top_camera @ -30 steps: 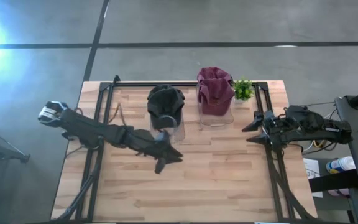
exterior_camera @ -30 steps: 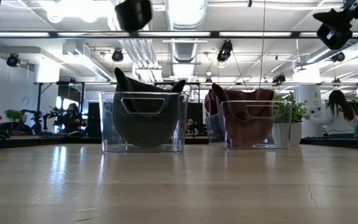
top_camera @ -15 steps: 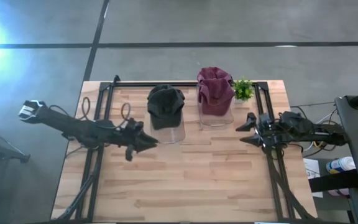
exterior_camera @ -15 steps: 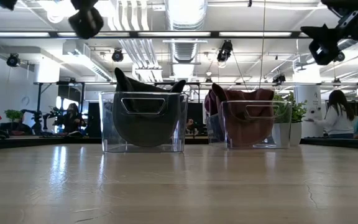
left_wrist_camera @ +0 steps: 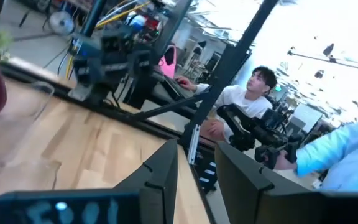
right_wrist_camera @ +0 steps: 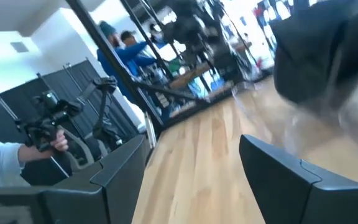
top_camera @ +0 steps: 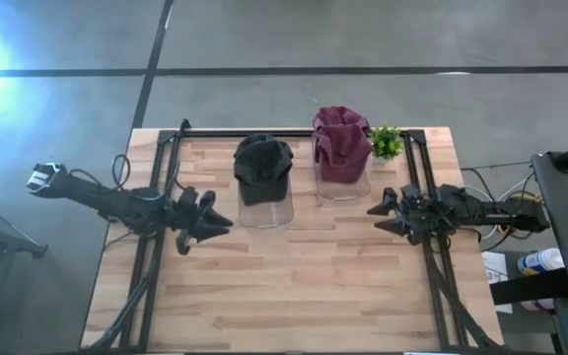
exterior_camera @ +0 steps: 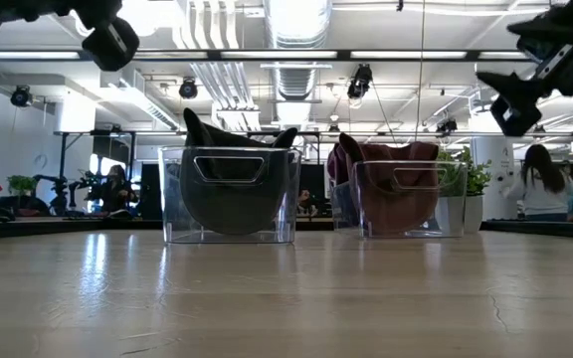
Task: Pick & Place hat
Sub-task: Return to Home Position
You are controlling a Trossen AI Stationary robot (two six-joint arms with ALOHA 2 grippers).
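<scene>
Left hand (top_camera: 221, 219) swings back, away from the right bin (top_camera: 343, 187) where the red cap (top_camera: 340, 136) sits; right hand (top_camera: 378, 211) edges closer, nearer of the two. Left hand slightly open, right hand spread open, both holding nothing.

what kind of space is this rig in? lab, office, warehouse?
Probably an open-plan robotics lab or workshop: exposed silver ceiling ducts, a person in a white top working in the background, and bare grey concrete floor around the light wooden table.
</scene>
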